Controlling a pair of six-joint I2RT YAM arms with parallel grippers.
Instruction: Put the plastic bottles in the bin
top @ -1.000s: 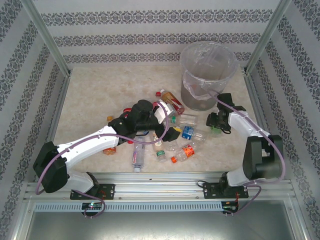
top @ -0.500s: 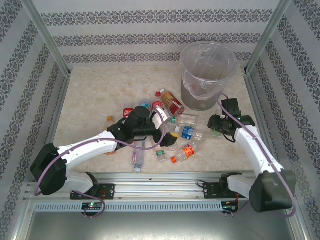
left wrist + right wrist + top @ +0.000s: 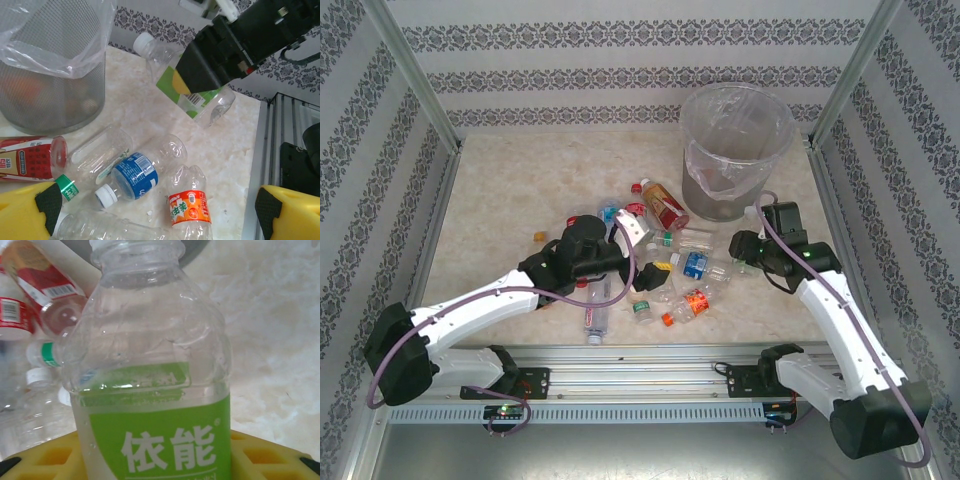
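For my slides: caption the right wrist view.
Right gripper grips a green-labelled bottle, more bottles lying behind on the table.

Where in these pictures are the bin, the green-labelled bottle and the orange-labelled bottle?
bin [image 3: 718, 200]: top external view, on its front wall.
green-labelled bottle [image 3: 160, 445]: right wrist view, on its green label.
orange-labelled bottle [image 3: 187, 207]: left wrist view, on its orange label.

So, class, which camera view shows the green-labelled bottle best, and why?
The right wrist view: the green-labelled bottle sits close up, label characters readable. The left wrist view shows it smaller, clamped in the right tool. The top view shows it tiny, mostly under that tool.
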